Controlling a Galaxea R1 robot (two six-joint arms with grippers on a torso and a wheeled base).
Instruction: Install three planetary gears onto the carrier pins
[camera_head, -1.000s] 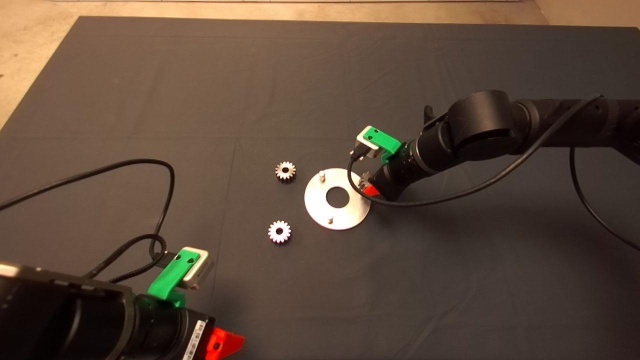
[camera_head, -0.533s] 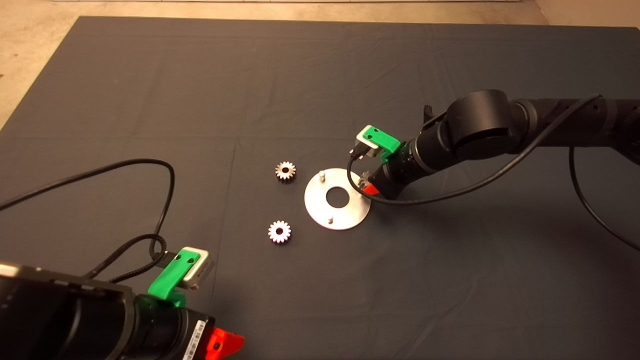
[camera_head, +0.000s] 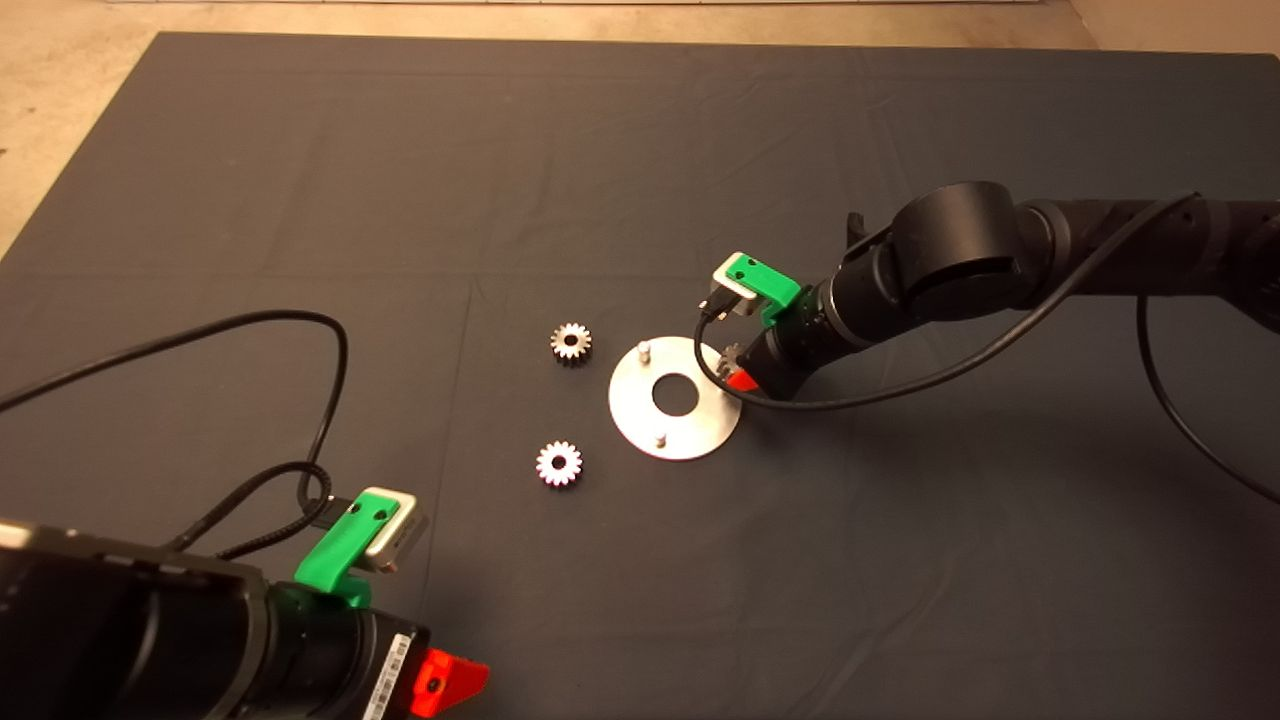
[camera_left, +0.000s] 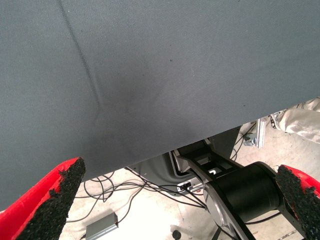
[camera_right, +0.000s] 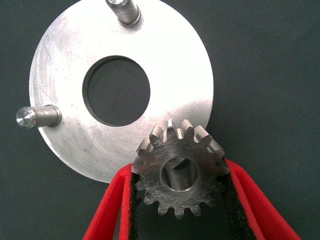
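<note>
Planetary gears — 3 in view. Gear 1 (camera_right: 177, 172) is sitting clamped between the black pads (camera_right: 231, 200) of the right claw (camera_head: 737, 372), its bore lying over the third carrier pin at the disc's right edge; the pin's top is showing through the bore in the right wrist view, though how far down the gear is seated cannot be told. Gear 2 (camera_head: 571, 343) is lying flat on the dark mat (camera_head: 300, 200) just beside the disc's upper-left edge, apart from it. Gear 3 (camera_head: 559, 463) is lying flat on the mat near the disc's lower-left edge, also apart.

Carrier disc (camera_head: 640, 415) — flat, shiny, round, with a large central hole, resting on the mat near the middle of the bench. 2 bare carrier pins are standing upright on it: pin 1 (camera_head: 645, 351) at the upper-left rim, pin 2 (camera_head: 660, 438) at the lower rim.

Right arm is reaching in from the right side, its claw angled down over the disc's right rim.

Left claw (camera_head: 440, 682) is waiting at the lower-left edge of the head view, fingers (camera_left: 47, 200) spread wide apart, holding nothing; its wrist view is showing the mat's edge, with cables and a black stand on the floor beyond.
</note>
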